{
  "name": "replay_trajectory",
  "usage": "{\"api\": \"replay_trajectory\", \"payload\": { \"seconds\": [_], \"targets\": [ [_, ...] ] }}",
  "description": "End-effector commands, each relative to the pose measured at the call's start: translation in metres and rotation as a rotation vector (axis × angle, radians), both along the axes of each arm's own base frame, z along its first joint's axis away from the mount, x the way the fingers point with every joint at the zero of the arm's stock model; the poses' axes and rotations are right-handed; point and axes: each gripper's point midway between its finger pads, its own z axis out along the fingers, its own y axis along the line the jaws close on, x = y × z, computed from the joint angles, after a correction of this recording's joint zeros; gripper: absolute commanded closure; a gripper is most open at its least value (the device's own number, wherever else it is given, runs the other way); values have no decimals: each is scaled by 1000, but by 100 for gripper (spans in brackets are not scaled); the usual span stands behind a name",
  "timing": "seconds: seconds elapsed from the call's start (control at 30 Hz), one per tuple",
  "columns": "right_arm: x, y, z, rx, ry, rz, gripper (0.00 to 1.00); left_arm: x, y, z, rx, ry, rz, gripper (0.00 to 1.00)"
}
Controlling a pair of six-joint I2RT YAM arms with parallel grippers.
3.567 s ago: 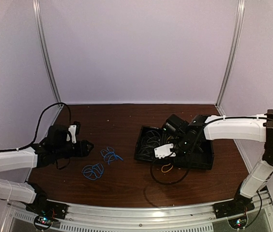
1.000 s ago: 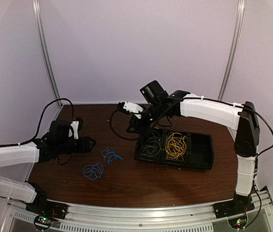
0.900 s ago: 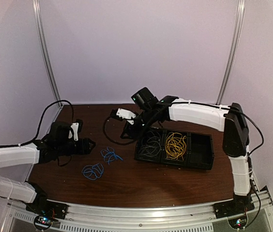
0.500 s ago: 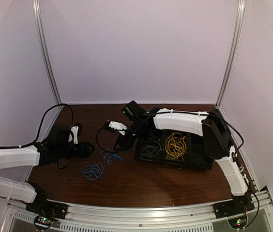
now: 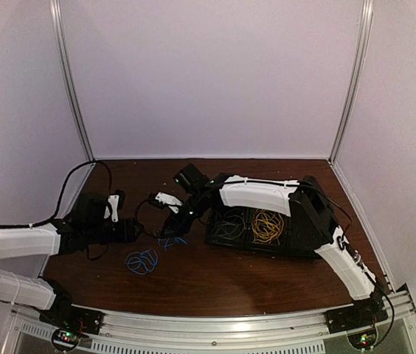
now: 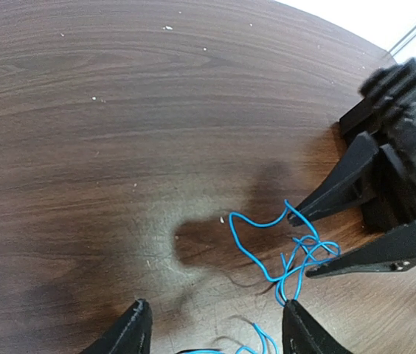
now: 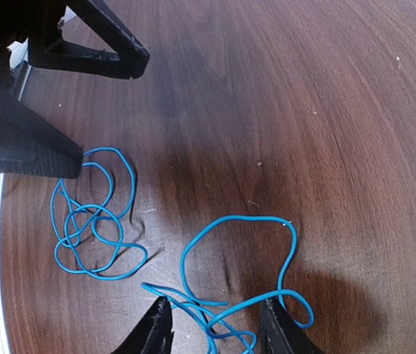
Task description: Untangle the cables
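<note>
Two blue cable bundles lie on the brown table: one [image 5: 170, 240] by the tray, one [image 5: 141, 259] nearer the front. My right gripper [image 5: 170, 227] reaches far left and is open, its fingertips straddling the first bundle [image 7: 237, 295], low over the table. My left gripper [image 5: 134, 231] is open just left of it; in the left wrist view [image 6: 215, 335] the same bundle [image 6: 289, 251] lies ahead, with the right gripper's fingers [image 6: 333, 199] around its far side. The second bundle [image 7: 94, 221] lies by a left gripper finger [image 7: 23, 151]. Grey cables [image 5: 230, 220] and yellow cables [image 5: 267, 225] lie in the tray.
A black compartment tray [image 5: 307, 243] stands right of centre; my right arm stretches over its far left corner. A thick black arm cable [image 5: 75, 173] loops over the table's back left. White walls and metal posts enclose the table on three sides.
My right arm has swung left from over the tray, across the table, and come down over the blue bundle next to my left gripper. The left arm has barely moved.
</note>
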Motion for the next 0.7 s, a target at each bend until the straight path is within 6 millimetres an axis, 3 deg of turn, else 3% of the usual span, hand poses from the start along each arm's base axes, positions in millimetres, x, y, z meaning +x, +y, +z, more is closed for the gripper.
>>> {"api": "replay_trajectory", "payload": {
  "seconds": [0.0,0.13,0.3,0.43,0.57,0.67],
  "targets": [
    [3,8,2,9,12,-41,65,4,2,8,-8,-40,11,38],
    [2,10,23,50,19,-48,88,3,3,5,-8,-38,11,38],
    [-22,9,97,194,27,38,97,1,-10,6,-48,-64,-61,39],
    [-38,0,150,277,-28,68,100,1,-28,37,-148,-161,-143,39],
    [-46,-8,167,284,-78,84,100,-6,-42,71,-268,-257,-216,37],
    [-50,-12,162,268,-79,96,100,-14,-50,86,-345,-286,-266,36]
  ]
}}
